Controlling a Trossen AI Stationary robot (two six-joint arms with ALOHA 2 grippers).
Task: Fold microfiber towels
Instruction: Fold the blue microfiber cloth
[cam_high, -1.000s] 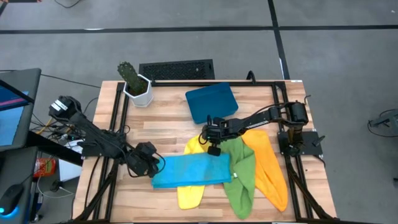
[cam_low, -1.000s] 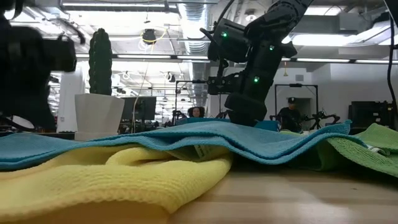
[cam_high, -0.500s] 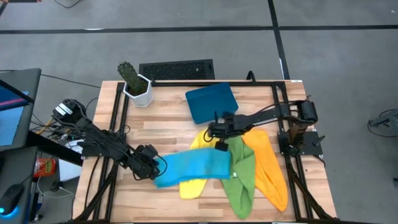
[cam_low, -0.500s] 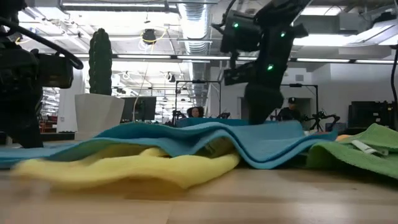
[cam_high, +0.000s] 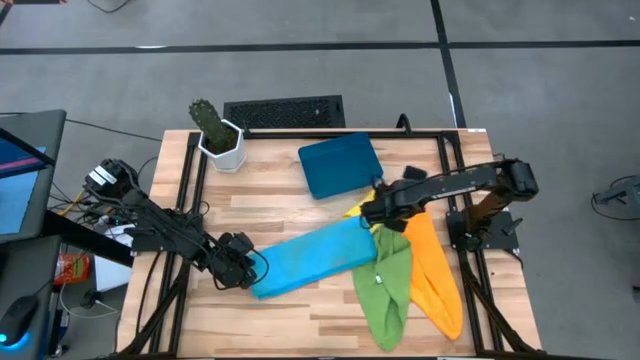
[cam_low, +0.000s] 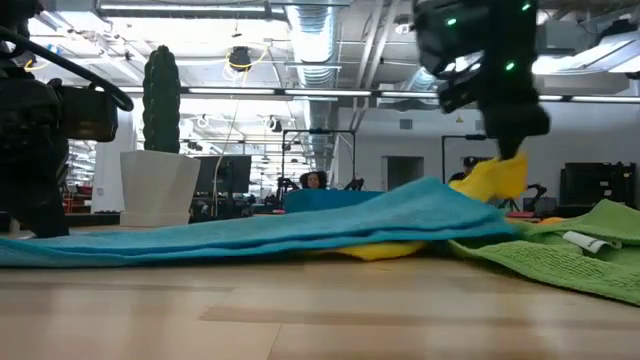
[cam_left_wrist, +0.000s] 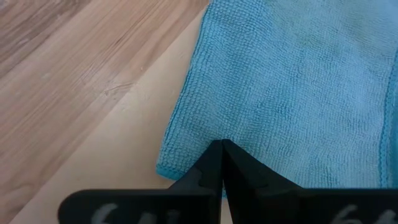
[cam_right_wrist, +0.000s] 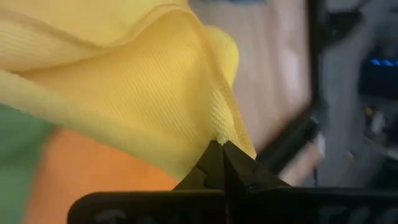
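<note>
The light blue towel lies flat and slantwise on the wooden table. My left gripper is shut on its left end. The yellow towel hangs from my right gripper, which is shut on it and raised near the table's middle right. Most of the yellow towel is hidden under the blue towel's right end. The green towel lies crumpled beside the orange towel at the near right. My left gripper has its shut fingertips on the blue towel's top face, a little in from its left corner. It seems to pinch a small pucker of cloth. The fingers slant down from the table's left. The towel lies flat on the table. My right gripper pinches a folded edge of the yellow towel between its two fingertips, slanting down from the right. That end is lifted clear. The cloth slopes down from the fingers, and its lower part lies under the blue towel.
A rigid dark-blue tray lies at the far middle of the table. A cactus in a white pot stands at the far left corner. Black frame rails run along the table's left and right sides. Bare wood shows between the pot and the towels.
My right gripper has risen and gone toward the table's right edge, dragging the yellow towel out from under the blue one. The blue towel's right end has swung toward the far edge and flattened. Its left end has stayed under my left gripper.
</note>
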